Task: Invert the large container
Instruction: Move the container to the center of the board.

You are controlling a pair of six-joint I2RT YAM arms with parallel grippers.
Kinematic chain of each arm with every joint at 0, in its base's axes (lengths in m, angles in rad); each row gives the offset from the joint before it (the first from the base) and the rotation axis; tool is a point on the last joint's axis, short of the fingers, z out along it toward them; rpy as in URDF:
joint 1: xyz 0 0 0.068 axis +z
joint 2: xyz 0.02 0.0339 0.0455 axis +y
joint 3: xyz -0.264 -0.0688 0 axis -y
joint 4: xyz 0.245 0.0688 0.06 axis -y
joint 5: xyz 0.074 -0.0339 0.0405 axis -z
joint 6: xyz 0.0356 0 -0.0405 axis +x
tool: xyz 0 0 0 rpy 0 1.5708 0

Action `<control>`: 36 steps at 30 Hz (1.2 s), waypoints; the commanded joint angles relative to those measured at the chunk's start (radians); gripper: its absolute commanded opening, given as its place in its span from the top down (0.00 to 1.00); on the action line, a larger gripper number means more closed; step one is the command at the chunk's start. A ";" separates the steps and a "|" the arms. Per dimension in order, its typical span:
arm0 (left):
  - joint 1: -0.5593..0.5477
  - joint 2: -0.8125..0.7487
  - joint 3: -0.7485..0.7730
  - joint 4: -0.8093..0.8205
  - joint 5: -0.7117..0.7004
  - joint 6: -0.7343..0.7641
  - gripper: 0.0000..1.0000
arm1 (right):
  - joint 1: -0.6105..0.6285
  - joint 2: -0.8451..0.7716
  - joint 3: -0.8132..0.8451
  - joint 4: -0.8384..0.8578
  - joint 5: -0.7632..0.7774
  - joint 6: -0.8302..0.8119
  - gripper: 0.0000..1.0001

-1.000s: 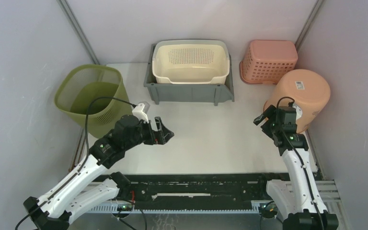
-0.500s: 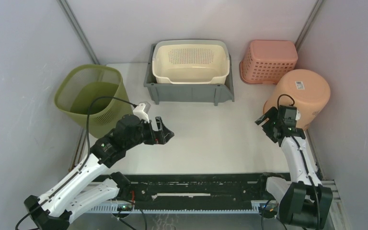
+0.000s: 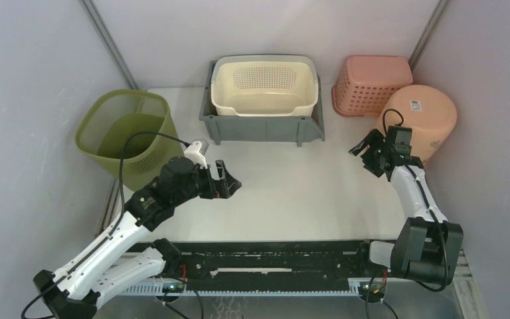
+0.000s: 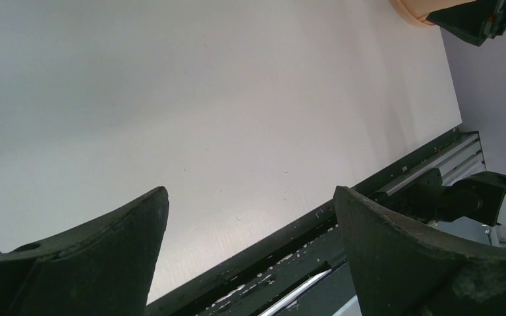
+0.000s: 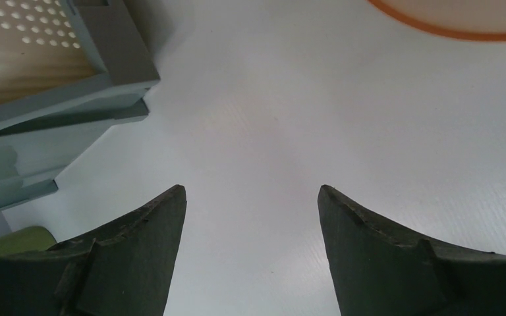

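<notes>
The large container is a peach plastic bucket [image 3: 417,119] at the right of the table, standing mouth down with its labelled base up, next to the pink basket. My right gripper [image 3: 364,153] is open and empty just left of it, pointing left and not touching it. In the right wrist view [image 5: 250,197] only the bucket's orange rim [image 5: 448,23] shows at the top edge. My left gripper [image 3: 231,183] is open and empty over the left middle of the table; in the left wrist view [image 4: 250,197] a corner of the bucket [image 4: 410,8] shows at the top right.
A grey bin [image 3: 263,123] holding a cream perforated basket [image 3: 264,85] stands at the back centre. An upside-down pink basket [image 3: 372,83] is at the back right. A green mesh bin [image 3: 127,136] stands at the left. Grey walls close both sides.
The peach bucket moved a little farther back. My right gripper moved back. The left arm barely moved.
</notes>
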 commanded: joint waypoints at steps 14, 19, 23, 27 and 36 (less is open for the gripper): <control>0.018 0.010 0.054 0.033 -0.003 0.000 0.00 | -0.195 -0.265 -0.125 -0.079 -0.112 0.019 0.15; 0.019 0.008 0.046 0.032 -0.008 0.002 0.00 | -0.247 -0.192 -0.115 0.004 -0.131 0.049 0.16; 0.019 0.013 0.039 0.041 -0.002 0.000 0.00 | -0.250 -0.090 -0.059 0.055 -0.119 0.075 0.17; 0.019 0.018 0.042 0.036 0.000 0.001 0.00 | -0.250 0.003 -0.017 0.106 -0.112 0.091 0.17; 0.021 0.033 0.038 0.042 -0.004 -0.011 0.00 | -0.251 0.171 0.068 0.191 -0.144 0.151 0.18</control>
